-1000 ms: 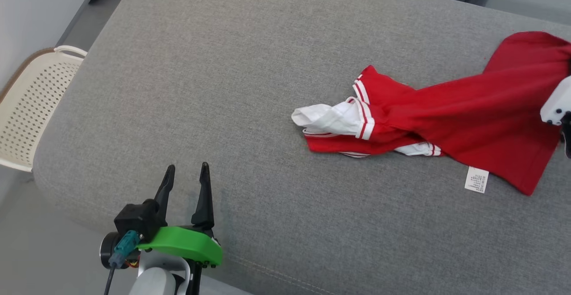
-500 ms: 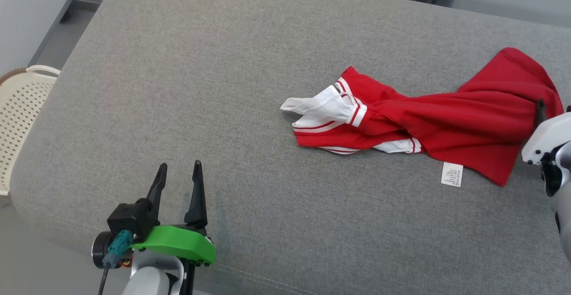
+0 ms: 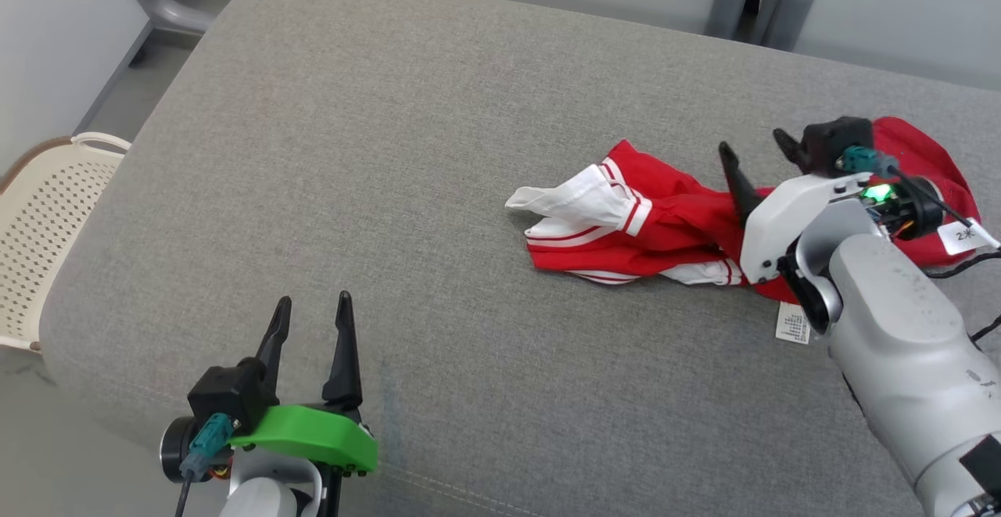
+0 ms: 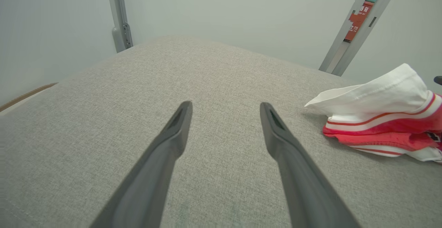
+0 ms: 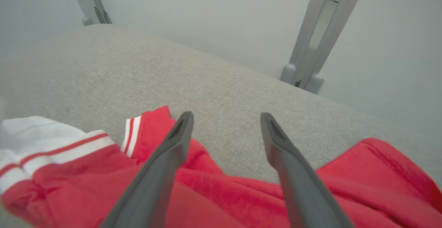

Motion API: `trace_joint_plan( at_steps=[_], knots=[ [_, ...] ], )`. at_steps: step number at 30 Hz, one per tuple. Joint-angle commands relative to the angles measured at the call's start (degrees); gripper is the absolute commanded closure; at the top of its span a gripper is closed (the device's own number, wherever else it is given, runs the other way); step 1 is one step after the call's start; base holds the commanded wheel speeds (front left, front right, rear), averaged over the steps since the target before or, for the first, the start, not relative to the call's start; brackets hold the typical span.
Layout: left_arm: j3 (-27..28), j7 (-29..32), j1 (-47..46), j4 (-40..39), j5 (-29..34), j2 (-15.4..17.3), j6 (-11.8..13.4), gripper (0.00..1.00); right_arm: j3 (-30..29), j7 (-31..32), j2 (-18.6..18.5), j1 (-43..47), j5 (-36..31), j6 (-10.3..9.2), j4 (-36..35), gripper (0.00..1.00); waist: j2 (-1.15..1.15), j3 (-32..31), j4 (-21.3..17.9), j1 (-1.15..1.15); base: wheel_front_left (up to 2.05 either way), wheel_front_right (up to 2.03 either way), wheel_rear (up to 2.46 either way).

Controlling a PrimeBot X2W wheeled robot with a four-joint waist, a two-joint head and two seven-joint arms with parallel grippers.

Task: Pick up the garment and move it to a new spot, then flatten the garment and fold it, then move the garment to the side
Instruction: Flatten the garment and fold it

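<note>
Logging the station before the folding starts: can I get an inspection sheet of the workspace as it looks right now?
Surface: grey fabric cushion, smooth.
Job's things: red garment with white striped trim, crumpled and twisted, towards the right; its white label lies out on the cushion.
Clutter: nothing seen.
End effectors: left end effector open, at the near edge, apart from the garment; right end effector open above the garment, nothing between its fingers.
Cables: right wrist cable, black; left wrist cable, black.
Surroundings: cream perforated basket left of the cushion; grey metal posts behind it; pale wall.
</note>
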Motion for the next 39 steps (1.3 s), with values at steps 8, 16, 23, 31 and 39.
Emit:
trace_joint_plan(
  at_steps=[8, 16, 23, 31, 39],
  knots=[
    [-0.1, -0.1, 0.8, -0.6, -0.5, 0.5, 0.4, 0.00, 18.0, 4.8, -9.6, 6.4, 15.3, -0.09, -20.7, 0.00, 0.00, -0.1, 1.2, 0.00, 0.00, 0.00, 0.00],
    [0.0, -0.1, 1.2, -1.0, -0.8, 0.7, 0.6, 0.00, 23.6, 6.9, -16.6, 10.1, 19.4, -0.09, -33.1, 0.00, 0.00, 0.1, 1.1, 0.00, 0.00, 0.00, 0.00],
    [-0.6, -0.1, 0.3, -0.8, -0.8, 0.5, 0.4, 0.00, 27.6, 7.4, -16.2, 7.5, 13.3, -0.09, -30.0, 0.00, 0.00, 0.9, 1.3, 0.00, 0.00, 0.00, 0.00],
    [-1.3, -0.1, -0.3, 0.0, -0.6, 0.6, 0.1, 0.00, 30.6, 3.8, -11.0, 2.9, 9.8, -0.09, -18.7, 1.00, 0.00, 1.1, 2.3, 0.00, 0.00, 0.00, 0.00],
    [-1.3, 0.0, 1.4, 0.3, -0.9, 1.1, 0.6, 0.00, 36.4, -1.7, -6.9, 4.8, 9.2, -0.09, -18.4, 1.00, 0.00, -1.2, 1.2, 0.00, 0.00, 0.00, 0.00]
  ],
)
